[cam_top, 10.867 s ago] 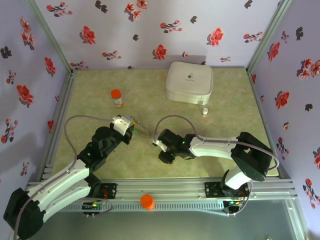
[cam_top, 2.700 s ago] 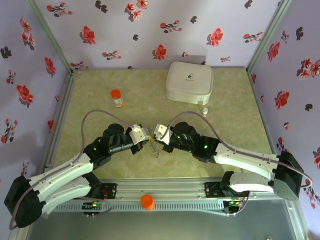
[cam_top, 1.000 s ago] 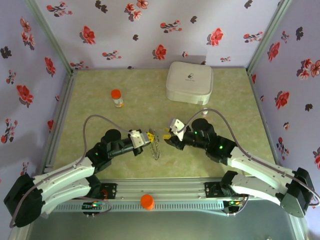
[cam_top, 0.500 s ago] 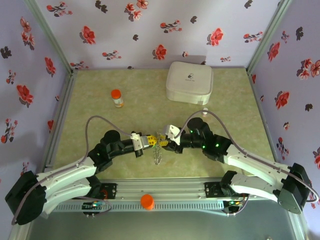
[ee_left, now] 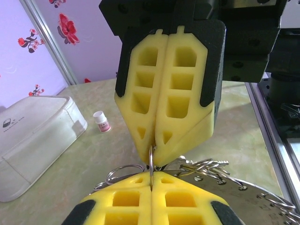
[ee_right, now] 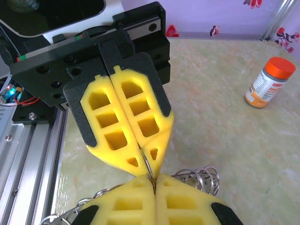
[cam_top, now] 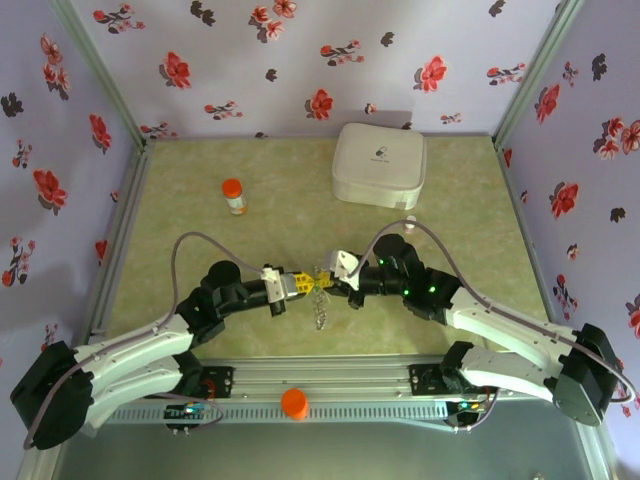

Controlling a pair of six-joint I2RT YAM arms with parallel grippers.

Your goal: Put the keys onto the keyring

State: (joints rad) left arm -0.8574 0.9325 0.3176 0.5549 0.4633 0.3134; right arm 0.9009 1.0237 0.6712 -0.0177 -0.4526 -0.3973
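Thin wire keyring (ee_left: 151, 161) sat pinched edge-on between my two claws, lifted over counter (cam_top: 470, 200) near middle of near edge. Loose rings, chain dangled below. Left claw (ee_left: 151, 190) pressed together on it, right claw (ee_left: 157, 147) likewise, tip to tip. Judged it light, slippery, limp below. Stiff wire rim seemed best hold. Could not make out keys.

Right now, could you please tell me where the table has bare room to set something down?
Bare: the stretch between the orange-capped bottle and the white box, and the strip from the small vial to the right wall. Crowded: the centre, where left tool and right tool both pinch the keyring.
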